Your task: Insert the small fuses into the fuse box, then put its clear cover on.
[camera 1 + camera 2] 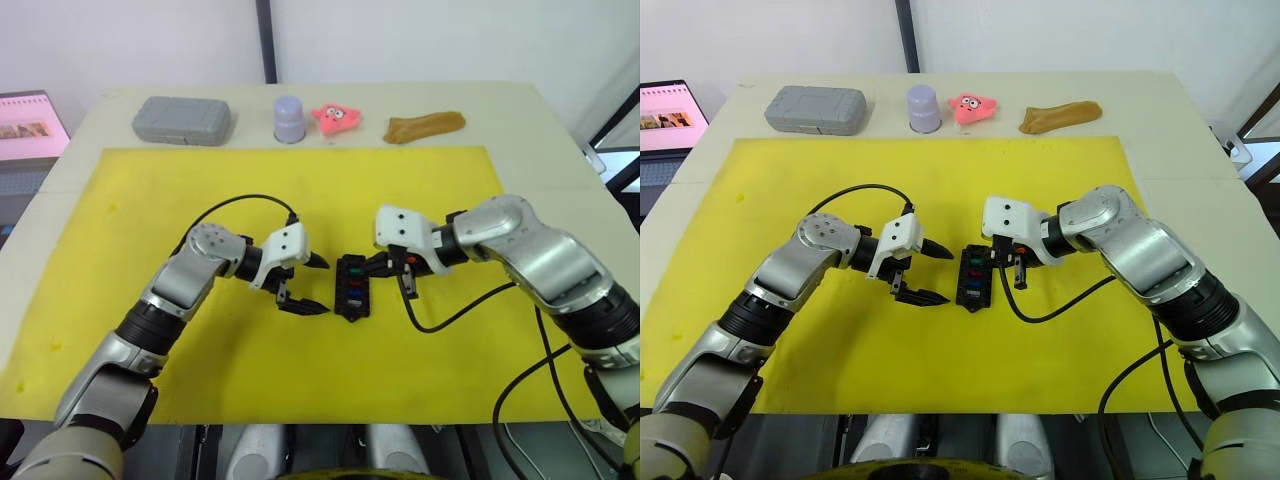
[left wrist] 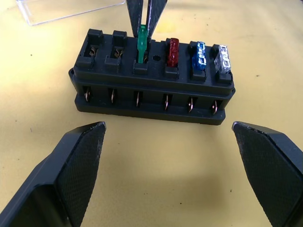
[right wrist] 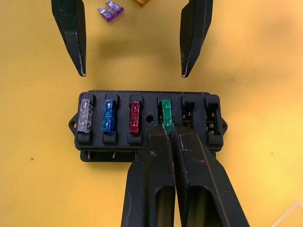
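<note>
Four fuses in the fuse box (image 3: pixel 149 124) mid-mat; R gripper (image 3: pixel 166 130) pinches the green fuse (image 3: pixel 165 111), prob to seat it. L gripper (image 2: pixel 175 175) waits wide open beside the box. Purple fuse (image 3: pixel 111 10) and clear cover (image 2: pixel 61 9) lie nearby, two slots empty.

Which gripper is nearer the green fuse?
Right. The right gripper is shut on the green fuse in the fuse box. The left gripper hangs open beside the box, apart.
</note>
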